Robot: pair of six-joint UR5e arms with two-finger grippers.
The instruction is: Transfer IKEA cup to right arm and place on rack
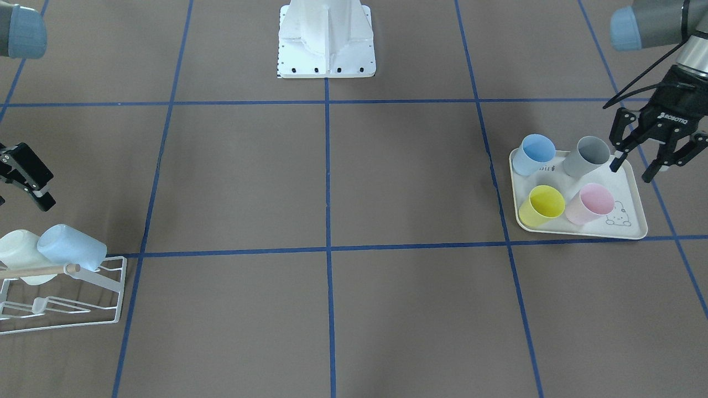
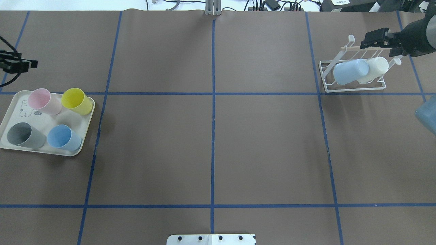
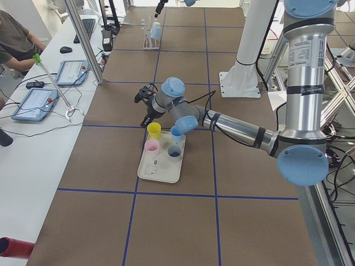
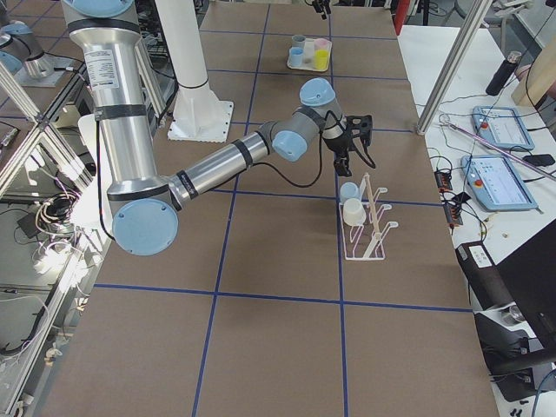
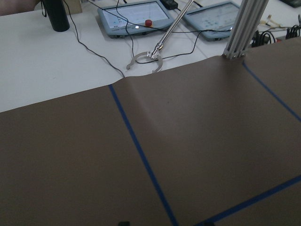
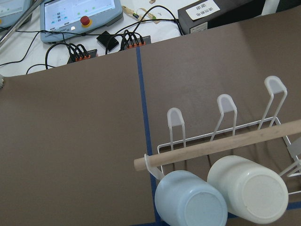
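Note:
Four IKEA cups stand on a cream tray (image 1: pixel 582 234): blue (image 1: pixel 534 155), grey (image 1: pixel 586 156), yellow (image 1: pixel 542 205) and pink (image 1: pixel 591 203). My left gripper (image 1: pixel 631 170) is open and empty, and hovers high above the table near the tray. The white wire rack (image 1: pixel 83 309) with its wooden rod (image 1: pixel 33 271) holds a pale blue cup (image 1: pixel 72 246) and a white cup (image 1: pixel 19 254) upside down on its prongs. My right gripper (image 1: pixel 27 179) hangs just above and behind the rack, looks open and holds nothing. The right wrist view shows the rack (image 6: pixel 225 106) from above.
The robot's white base (image 1: pixel 326 38) stands at the middle of the table's robot side. Blue tape lines (image 1: pixel 327 243) divide the brown table. In the overhead view the tray (image 2: pixel 44 151) is at the far left and the rack (image 2: pixel 354 89) at the far right.

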